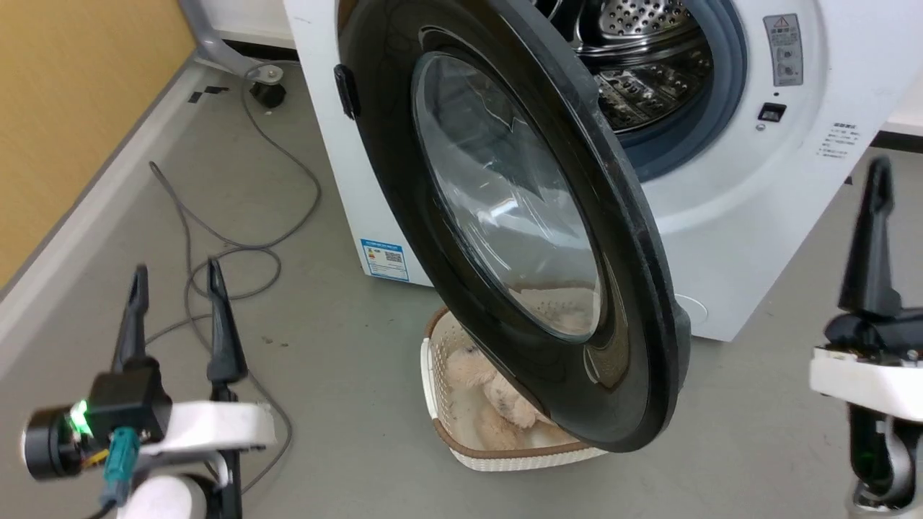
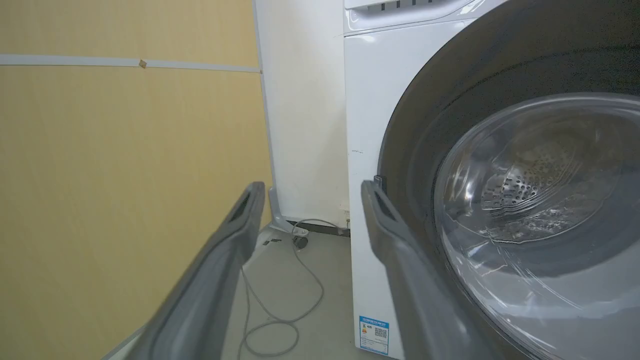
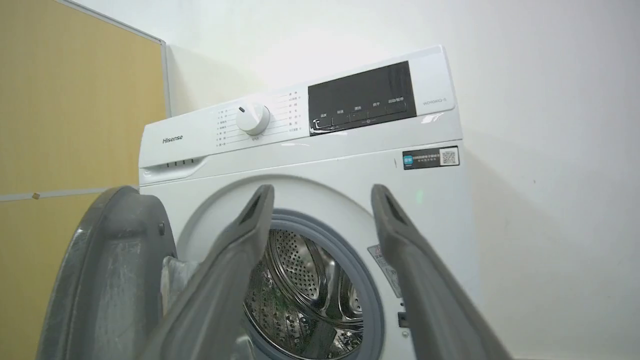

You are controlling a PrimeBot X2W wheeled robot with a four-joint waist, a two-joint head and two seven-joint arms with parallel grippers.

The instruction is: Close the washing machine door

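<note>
The large round glossy black-rimmed washing machine door [image 1: 505, 216] stands wide open at the centre, in front of the big white washing machine [image 1: 728, 202]. The left hand [image 1: 177, 268] at 7 o'clock and the right hand [image 3: 322, 190] at 4 o'clock are both spread and empty. A push may slip on the gloss, and I think the lower rim may catch the cream plastic basket [image 1: 433, 382] at 6 o'clock.

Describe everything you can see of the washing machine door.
The washing machine door is large and round: a glossy black rim, plastic-looking, around a bulging clear glass window. It stands open, swung out leftward from the washing machine. In the head view its lower edge hides part of a cream basket. The left hand and right hand hang clear of it.
</note>
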